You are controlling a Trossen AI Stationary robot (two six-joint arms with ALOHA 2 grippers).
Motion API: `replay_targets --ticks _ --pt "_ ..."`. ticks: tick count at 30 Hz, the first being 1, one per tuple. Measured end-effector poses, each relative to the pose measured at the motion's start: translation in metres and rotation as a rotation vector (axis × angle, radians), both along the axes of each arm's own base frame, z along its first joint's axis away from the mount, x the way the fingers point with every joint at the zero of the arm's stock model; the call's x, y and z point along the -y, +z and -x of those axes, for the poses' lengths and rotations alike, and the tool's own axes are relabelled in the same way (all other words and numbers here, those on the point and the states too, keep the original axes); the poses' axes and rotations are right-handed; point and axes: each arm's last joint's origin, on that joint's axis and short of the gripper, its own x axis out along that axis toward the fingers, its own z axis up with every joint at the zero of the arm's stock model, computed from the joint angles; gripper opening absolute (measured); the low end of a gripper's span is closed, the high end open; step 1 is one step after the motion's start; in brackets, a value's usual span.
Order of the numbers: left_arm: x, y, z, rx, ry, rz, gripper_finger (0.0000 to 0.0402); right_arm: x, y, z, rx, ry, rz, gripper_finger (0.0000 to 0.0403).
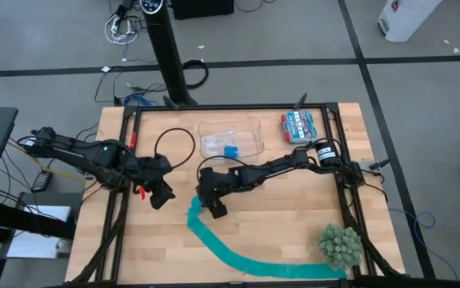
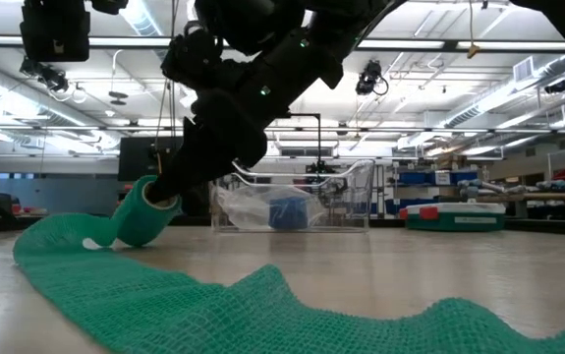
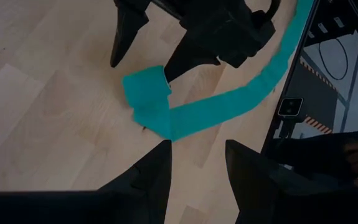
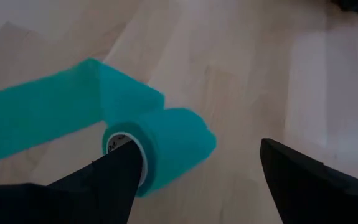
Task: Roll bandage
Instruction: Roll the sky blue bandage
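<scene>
The teal bandage lies on the wooden table as a long ribbon [image 1: 246, 260] that curves from the near right toward the middle. Its far end is wound into a small coil [image 4: 166, 146], which rests on the table on its side and also shows in the low view [image 2: 144, 218]. My right gripper [image 4: 198, 148] is open and low over the coil, with one finger at the coil's end and the other well off to the side. My left gripper [image 3: 197, 171] is open and empty, just left of the coil [image 3: 146, 87]. My right gripper meets the coil with one finger [image 4: 119, 171] only, at the coil's open end [image 4: 121, 142], where the pale core shows. The finger slants down from above. I cannot tell whether its tip is inside the core. The coil lies on the table, and the other finger [image 4: 303, 180] is clear of it.
A clear plastic tray [image 1: 250, 134] holding a blue roll [image 1: 230, 150] stands at the far middle. A red and blue pack [image 1: 300, 126] lies to its right. A green spiky ball [image 1: 340, 245] sits at the near right. A black cable loop [image 1: 183, 136] lies near my left arm.
</scene>
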Motion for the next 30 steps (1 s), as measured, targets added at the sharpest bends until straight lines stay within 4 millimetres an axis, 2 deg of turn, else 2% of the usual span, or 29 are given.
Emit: replay_targets --ticks 4,7,18,25,27,30 --pt "0.0 0.0 0.0 0.0 0.0 0.0 0.0157 0.002 0.0 0.0 0.001 -0.003 0.0 0.0304" --pt "0.0 0.0 0.0 0.0 0.0 0.0 0.0157 0.002 0.0 0.0 -0.005 -0.003 0.002 0.0283" --pt "0.0 0.0 0.0 -0.001 0.0 0.0 0.0157 0.002 -0.002 0.002 -0.028 0.022 0.002 0.0111" --pt "0.0 0.0 0.0 -0.001 0.0 -0.001 0.0157 0.007 -0.004 0.003 -0.059 0.013 0.005 0.0019" --pt "0.0 0.0 0.0 0.0 0.003 -0.004 0.0157 0.009 -0.004 0.003 -0.063 0.009 0.005 0.0006" --pt "0.0 0.0 0.0 0.003 0.013 -0.01 0.0157 0.013 -0.004 0.003 -0.063 -0.011 -0.009 0.0013"
